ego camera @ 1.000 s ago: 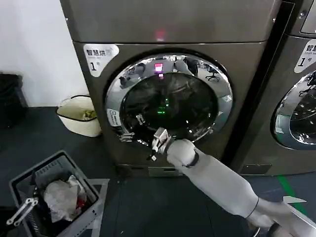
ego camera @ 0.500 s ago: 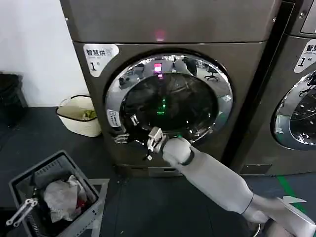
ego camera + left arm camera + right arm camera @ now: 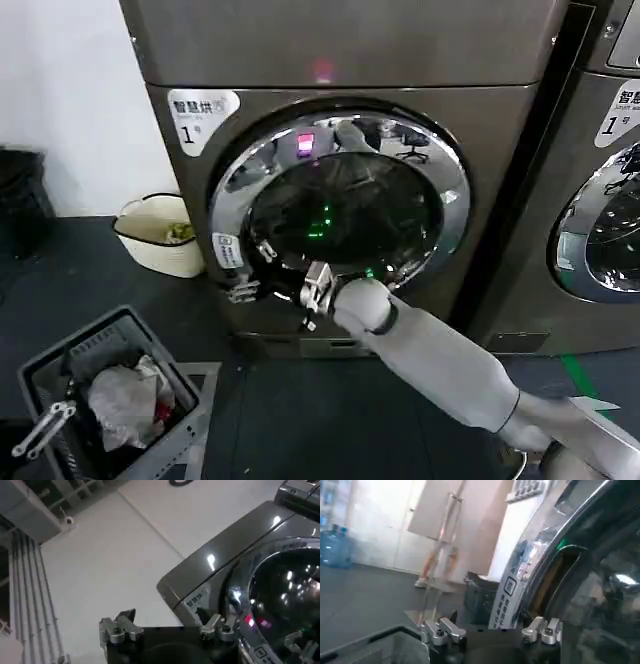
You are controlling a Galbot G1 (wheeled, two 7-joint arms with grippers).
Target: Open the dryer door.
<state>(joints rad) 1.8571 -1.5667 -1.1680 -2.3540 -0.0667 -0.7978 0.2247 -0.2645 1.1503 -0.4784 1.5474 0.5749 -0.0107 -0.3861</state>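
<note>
Dark floor (image 3: 300, 420) and a white wall (image 3: 60, 100) frame the scene. I note the dryer (image 3: 350, 60) filling the upper centre of the head view, its dryer door (image 3: 340, 205) ajar on the left side of its rim. My right end effector (image 3: 312, 292) sits at the door's lower chrome ring; I cannot tell its grip. My left end effector (image 3: 167, 630), released, is at lower left over a grey basket (image 3: 60, 370).
</note>
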